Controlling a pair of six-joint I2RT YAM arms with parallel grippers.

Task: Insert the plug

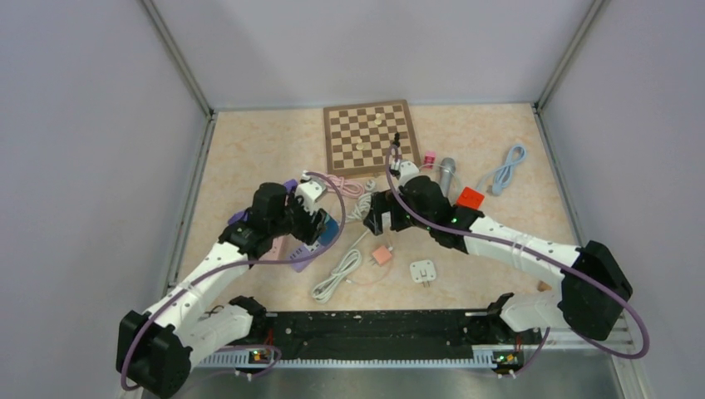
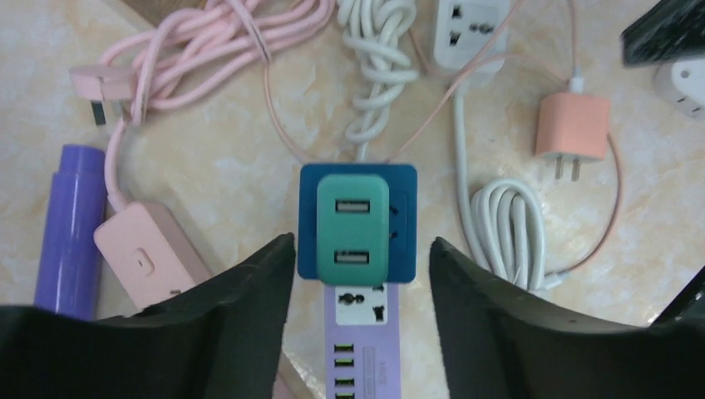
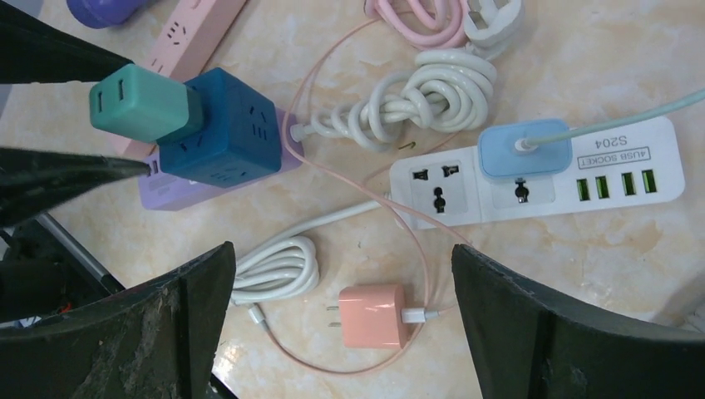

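A teal plug (image 2: pixel 352 226) with two USB ports sits pushed into a dark blue cube adapter (image 2: pixel 403 224), which is seated on the end of a purple power strip (image 2: pixel 362 341). My left gripper (image 2: pixel 361 249) is open, its fingers on either side of the cube with a gap on each side. In the right wrist view the teal plug (image 3: pixel 141 104) sticks out of the blue cube (image 3: pixel 229 129) between the left arm's black fingers. My right gripper (image 3: pixel 343 258) is open and holds nothing, hovering over a pink charger (image 3: pixel 374 316). From above, both grippers (image 1: pixel 320 224) (image 1: pixel 378 220) hang close together.
A white power strip (image 3: pixel 540 179) carries a light blue plug (image 3: pixel 524 150). Coiled white cables (image 3: pixel 416 96), a pink power strip (image 2: pixel 145 258) and a purple cylinder (image 2: pixel 71 216) lie around. A chessboard (image 1: pixel 370 137), red block (image 1: pixel 470 197) and white adapter (image 1: pixel 423 271) lie further out.
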